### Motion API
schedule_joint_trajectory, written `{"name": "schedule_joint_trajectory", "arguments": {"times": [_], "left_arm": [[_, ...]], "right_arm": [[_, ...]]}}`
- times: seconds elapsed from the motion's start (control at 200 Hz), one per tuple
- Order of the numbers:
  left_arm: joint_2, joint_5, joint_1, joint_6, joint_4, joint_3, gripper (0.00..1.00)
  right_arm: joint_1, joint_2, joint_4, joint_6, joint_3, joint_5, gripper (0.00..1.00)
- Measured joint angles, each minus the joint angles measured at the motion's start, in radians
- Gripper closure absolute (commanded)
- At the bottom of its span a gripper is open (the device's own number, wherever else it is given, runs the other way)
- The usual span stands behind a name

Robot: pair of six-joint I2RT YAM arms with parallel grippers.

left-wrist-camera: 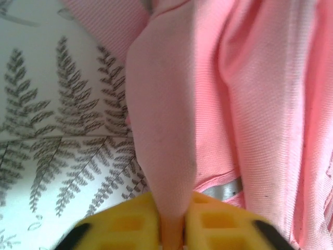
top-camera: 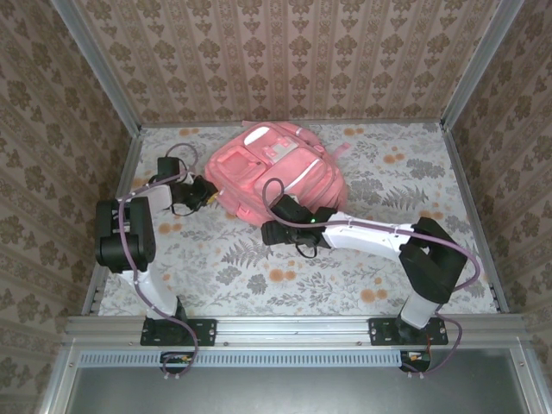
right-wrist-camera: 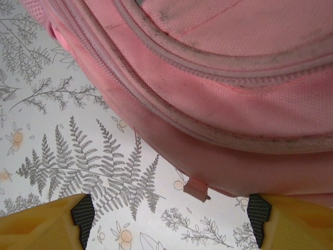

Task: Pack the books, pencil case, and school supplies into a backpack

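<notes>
On the flower-and-fern printed table cover (top-camera: 259, 276), the right gripper (right-wrist-camera: 166, 221) has its yellow fingers spread wide with nothing between them, just short of the lower seam of the large pink fabric backpack (top-camera: 276, 172). A small pink tab (right-wrist-camera: 196, 188), perhaps a zip pull, hangs from that seam. Further left, the left gripper (left-wrist-camera: 171, 232) is pinched tight on a fold of the backpack's pink cloth. The backpack lies flat toward the table's far side.

I'm looking into a lab test booth dressed like a home: damask wallpaper panels (top-camera: 285, 60) held in aluminium framing (top-camera: 97, 65), a floral-print counter (top-camera: 259, 276), and a metal mounting rail (top-camera: 293, 329).
</notes>
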Motion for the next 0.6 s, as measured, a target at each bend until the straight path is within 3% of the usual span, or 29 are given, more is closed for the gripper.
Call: {"name": "schedule_joint_trajectory", "arguments": {"times": [0.265, 0.6], "left_arm": [[-0.038, -0.014, -0.018, -0.014, 0.028, -0.046, 1.00], [-0.312, -0.077, -0.138, -0.122, 0.082, -0.292, 1.00]], "right_arm": [[-0.067, 0.030, -0.024, -0.030, 0.020, 0.016, 0.19], [-0.269, 0.030, -0.056, -0.164, 0.021, 0.015, 0.15]]}}
